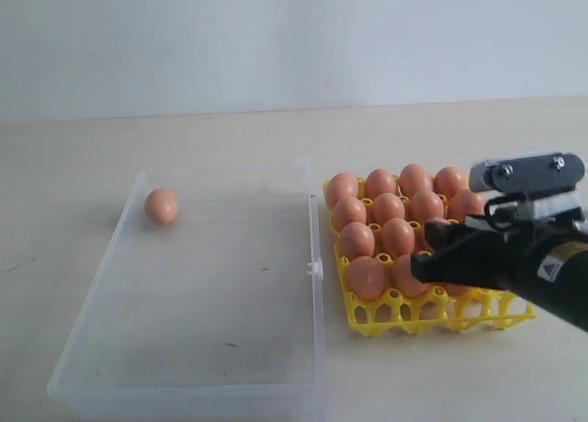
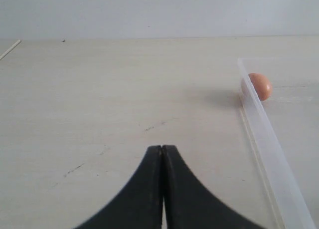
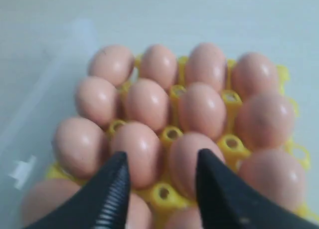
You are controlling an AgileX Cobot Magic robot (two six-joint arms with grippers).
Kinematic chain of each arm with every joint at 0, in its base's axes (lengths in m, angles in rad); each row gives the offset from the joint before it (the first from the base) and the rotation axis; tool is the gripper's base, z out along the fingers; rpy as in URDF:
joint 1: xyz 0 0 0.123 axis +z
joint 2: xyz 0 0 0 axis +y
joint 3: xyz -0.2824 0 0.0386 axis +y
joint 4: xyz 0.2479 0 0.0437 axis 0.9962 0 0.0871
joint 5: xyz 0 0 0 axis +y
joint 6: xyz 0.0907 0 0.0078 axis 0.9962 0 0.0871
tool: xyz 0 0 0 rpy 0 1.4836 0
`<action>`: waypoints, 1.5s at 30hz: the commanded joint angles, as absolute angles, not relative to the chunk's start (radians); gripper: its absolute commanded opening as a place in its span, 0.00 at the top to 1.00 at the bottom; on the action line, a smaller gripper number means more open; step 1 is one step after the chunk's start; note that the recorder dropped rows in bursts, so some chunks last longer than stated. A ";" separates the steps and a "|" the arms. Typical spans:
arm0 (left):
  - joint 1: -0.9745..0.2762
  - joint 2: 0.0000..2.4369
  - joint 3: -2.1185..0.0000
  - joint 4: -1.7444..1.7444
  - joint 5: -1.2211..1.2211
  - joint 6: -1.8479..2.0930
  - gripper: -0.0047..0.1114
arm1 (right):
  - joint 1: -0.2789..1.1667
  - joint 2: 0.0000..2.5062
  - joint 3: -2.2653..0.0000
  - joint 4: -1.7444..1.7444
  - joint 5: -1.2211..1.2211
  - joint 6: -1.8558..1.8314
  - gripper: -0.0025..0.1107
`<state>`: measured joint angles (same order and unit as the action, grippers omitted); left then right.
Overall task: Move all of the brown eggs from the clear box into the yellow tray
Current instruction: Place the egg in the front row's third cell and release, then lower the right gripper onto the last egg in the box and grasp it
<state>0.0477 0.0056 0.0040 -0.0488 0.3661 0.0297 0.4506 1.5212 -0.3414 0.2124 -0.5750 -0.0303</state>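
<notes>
Hovering the right gripper low over the tray, with jaws spread and pinching nothing. Showing seated eggs through the gap between the fingers in the right wrist view, so apparently gripping none of them. Blocking, in the exterior view, part of the tray's near right side, so not allowing a full count there.

Filling the tray row by row: eggs standing close together across the back, middle and front rows, touching or nearly so, with the yellow rim showing along the front edge.

Moving outward to the box, just beside the tray on its left: holding only a lone egg, lying in the far left corner against the wall, well apart from the right gripper.

Resting the left gripper over the table, outside the box wall, fingers pressed together and carrying nothing, with that lone egg in sight beyond the wall.

Judging the task as nearly done: all but one egg looking placed, one transfer left. Needing, probably, a reach to that corner — the left gripper seeming the nearer one — then a careful pinch, the egg being smooth and free to roll.
</notes>
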 commanded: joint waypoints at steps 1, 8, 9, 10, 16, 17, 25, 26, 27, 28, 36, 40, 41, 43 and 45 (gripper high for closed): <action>0.039 0.000 0.000 -0.054 0.354 0.030 0.96 | 0.453 1.428 -0.578 0.065 -0.231 -0.036 0.95; 0.039 0.000 0.000 -0.054 0.354 0.030 0.96 | 0.528 1.619 -1.116 0.027 0.213 0.118 0.98; 0.039 0.000 0.000 -0.054 0.354 0.030 0.96 | 0.543 1.667 -1.188 0.027 0.262 0.120 0.98; 0.039 0.000 0.000 -0.054 0.354 0.030 0.96 | 0.554 1.717 -1.244 0.027 0.299 0.120 0.98; 0.039 0.000 0.000 -0.054 0.354 0.030 0.96 | 0.626 2.010 -1.630 0.166 0.564 0.070 0.90; 0.039 0.000 0.000 -0.054 0.354 0.030 0.96 | 0.634 2.072 -1.692 0.216 0.606 0.068 0.85; 0.039 0.000 0.000 -0.054 0.354 0.030 0.96 | 0.652 2.387 -2.037 0.464 0.743 0.046 0.38; 0.039 0.000 0.000 -0.054 0.354 0.030 0.96 | 0.652 2.414 -2.068 0.474 0.754 0.046 0.38; 0.039 0.000 0.000 -0.054 0.354 0.030 0.96 | 0.652 2.435 -2.092 0.482 0.762 0.046 0.38; 0.039 0.000 0.000 -0.054 0.354 0.030 0.96 | 0.652 2.459 -2.117 0.489 0.762 0.046 0.38; 0.039 0.000 0.000 -0.054 0.354 0.030 0.96 | 0.652 2.580 -2.254 0.498 0.760 0.049 0.38; 0.039 0.000 0.000 -0.054 0.354 0.030 0.96 | 0.652 2.610 -2.287 0.525 0.758 0.050 0.38; 0.039 0.000 0.000 -0.054 0.354 0.030 0.96 | 0.654 2.617 -2.292 0.525 0.758 0.047 0.38; 0.039 0.000 0.000 -0.054 0.354 0.030 0.96 | 0.656 2.625 -2.293 0.525 0.747 0.045 0.38; 0.039 0.000 0.000 -0.054 0.354 0.030 0.96 | 0.661 2.635 -2.302 0.527 0.745 0.045 0.39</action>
